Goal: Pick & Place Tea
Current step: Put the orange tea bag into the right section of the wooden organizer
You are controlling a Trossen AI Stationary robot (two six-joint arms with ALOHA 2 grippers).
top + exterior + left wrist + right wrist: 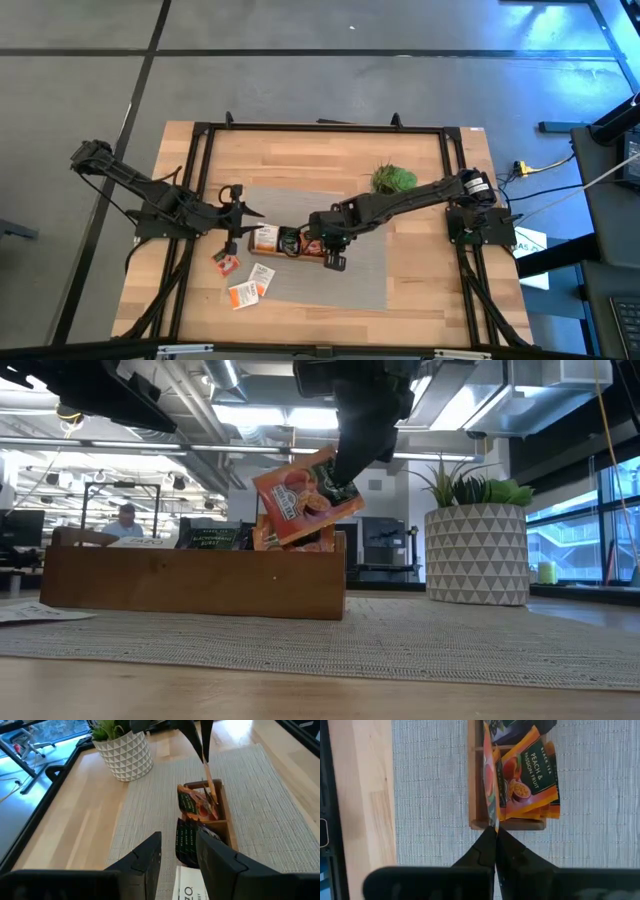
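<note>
A long wooden tray (285,242) lies on a grey mat, with dark and orange tea sachets standing in its compartments. My right gripper (495,834) is over the tray's end compartment (507,822), shut on an orange tea sachet (305,495). Other orange sachets (532,775) stand in that compartment. My left gripper (177,852) stands open at the tray's other end, nothing between its fingers. Two white-and-orange sachets (251,286) and a red one (226,262) lie flat near the table's front left. My right gripper pinches the orange sachet's upper corner (335,472) between its two fingers (202,742), coming from above and pointing steeply down. The sachet hangs tilted below the fingers, edge-on in the right wrist view (491,795). Its lower part is just above the tray's rim, in front of the other sachets.
A potted plant (478,550) in a white patterned pot stands on the table behind the right arm, beyond the mat's far right corner (392,180). A black frame (320,128) runs around the table. Bare mat (350,285) lies in front of the tray.
</note>
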